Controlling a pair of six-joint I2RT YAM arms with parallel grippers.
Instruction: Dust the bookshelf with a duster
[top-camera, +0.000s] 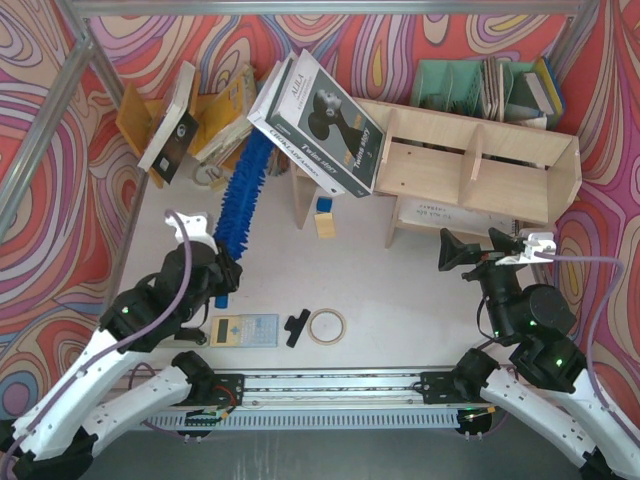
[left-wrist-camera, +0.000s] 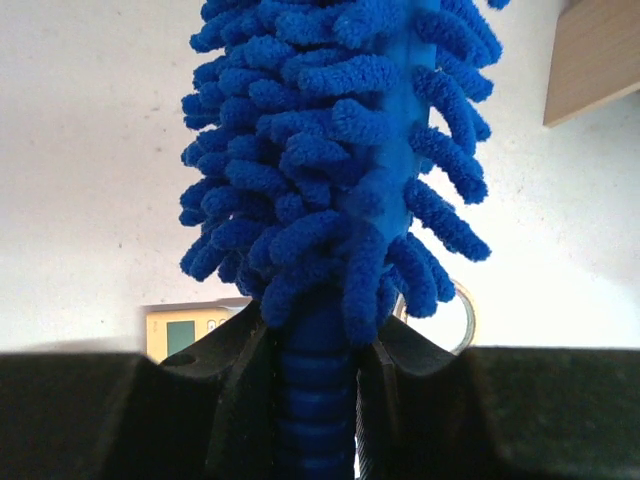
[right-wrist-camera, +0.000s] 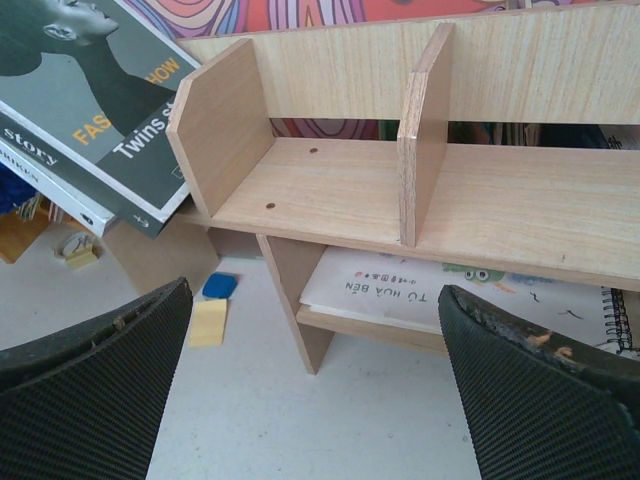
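While my L gripper (top-camera: 222, 275) was clamped tight on the duster (top-camera: 240, 195) at its dark blue handle, its fluffy head reached over the table (top-camera: 390, 295) toward the books (top-camera: 320, 125) propped on the left end of the bookshelf (top-camera: 470, 170). R gripper (top-camera: 468, 250) hung w/ jaws wide apart, nothing btwn them, facing the upper compartments from the front, well apart from the duster.
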